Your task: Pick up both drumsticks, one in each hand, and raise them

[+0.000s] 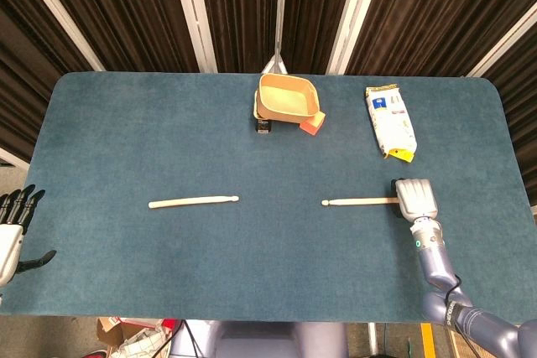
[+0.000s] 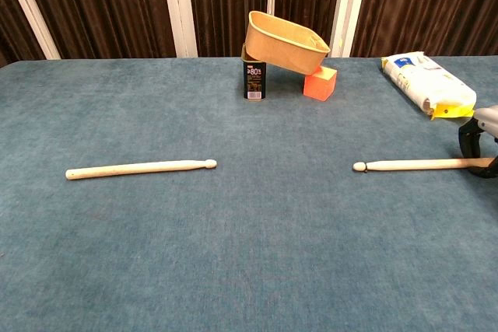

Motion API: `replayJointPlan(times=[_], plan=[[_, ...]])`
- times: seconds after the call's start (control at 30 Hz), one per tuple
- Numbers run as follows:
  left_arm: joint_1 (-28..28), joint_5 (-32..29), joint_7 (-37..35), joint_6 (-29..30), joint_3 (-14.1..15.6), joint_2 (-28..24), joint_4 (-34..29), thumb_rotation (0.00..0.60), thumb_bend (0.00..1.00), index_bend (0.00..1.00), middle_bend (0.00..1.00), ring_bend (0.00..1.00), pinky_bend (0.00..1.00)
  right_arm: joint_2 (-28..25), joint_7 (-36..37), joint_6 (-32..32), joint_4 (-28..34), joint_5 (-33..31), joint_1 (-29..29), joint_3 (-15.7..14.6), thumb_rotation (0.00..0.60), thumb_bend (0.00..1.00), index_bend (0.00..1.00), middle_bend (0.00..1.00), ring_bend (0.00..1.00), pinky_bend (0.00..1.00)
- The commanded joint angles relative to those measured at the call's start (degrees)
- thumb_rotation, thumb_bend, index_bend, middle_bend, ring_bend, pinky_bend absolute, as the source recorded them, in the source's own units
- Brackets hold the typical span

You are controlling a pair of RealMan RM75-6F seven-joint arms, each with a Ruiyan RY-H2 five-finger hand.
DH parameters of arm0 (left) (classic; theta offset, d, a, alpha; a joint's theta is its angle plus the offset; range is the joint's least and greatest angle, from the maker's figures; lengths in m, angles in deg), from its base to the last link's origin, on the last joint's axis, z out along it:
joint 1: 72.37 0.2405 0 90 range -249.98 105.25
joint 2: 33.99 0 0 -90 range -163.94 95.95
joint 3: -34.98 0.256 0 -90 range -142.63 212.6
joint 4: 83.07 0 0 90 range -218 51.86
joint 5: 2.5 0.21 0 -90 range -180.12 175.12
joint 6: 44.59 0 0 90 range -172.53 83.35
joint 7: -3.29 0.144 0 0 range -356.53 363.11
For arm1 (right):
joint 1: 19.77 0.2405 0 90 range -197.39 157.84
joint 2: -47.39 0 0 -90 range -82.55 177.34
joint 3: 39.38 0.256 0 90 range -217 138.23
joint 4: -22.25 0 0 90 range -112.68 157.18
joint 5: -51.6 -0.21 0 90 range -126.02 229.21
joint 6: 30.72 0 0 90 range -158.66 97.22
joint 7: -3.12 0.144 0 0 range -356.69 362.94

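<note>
Two pale wooden drumsticks lie flat on the blue table (image 1: 126,140). The left drumstick (image 1: 193,201) (image 2: 140,167) rests alone at left of centre. Off the table's left edge, my left hand (image 1: 13,224) hangs with fingers spread and holds nothing; the chest view does not show it. The right drumstick (image 1: 361,201) (image 2: 412,165) points its tip toward the centre. Its butt end runs under my right hand (image 1: 417,198) (image 2: 478,141), whose fingers arch over the stick with the thumb on the near side. The stick still lies on the cloth.
At the back centre a tan bowl (image 1: 288,96) (image 2: 284,40) leans on a black can (image 2: 254,79) and an orange block (image 2: 320,82). A white bag (image 1: 389,119) (image 2: 426,81) lies at the back right, just beyond my right hand.
</note>
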Motion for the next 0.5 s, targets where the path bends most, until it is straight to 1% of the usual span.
replayJointPlan(times=[0.03,0.1,0.3,0.5], plan=[[0.0,0.0,-0.1,0.0,0.0,0.0,-0.1,0.600,0.00,0.00,0.00,0.00,0.00,0.8,0.5,0.1,-1.2,0.6,0.1,-0.3,0.600,0.34,0.55,0.52,0.92,0.85],[0.0,0.0,-0.1,-0.1,0.0,0.0,-0.1,0.600,0.00,0.00,0.00,0.00,0.00,1.2,0.7,0.1,-1.8,0.8,0.1,-0.3,0.600,0.34,0.57,0.53,0.92,0.85],[-0.1,0.1,-0.2,-0.2,0.1,-0.1,-0.1,0.600,0.00,0.00,0.00,0.00,0.00,1.7,1.9,0.7,-2.6,1.7,0.0,-0.4,0.600,0.36,0.68,0.60,0.92,0.85],[-0.3,-0.1,-0.1,-0.5,0.1,-0.2,-0.4,0.600,0.00,0.00,0.00,0.00,0.00,-0.7,4.0,3.4,1.1,4.6,-0.3,-0.5,0.600,0.41,0.73,0.63,0.92,0.85]])
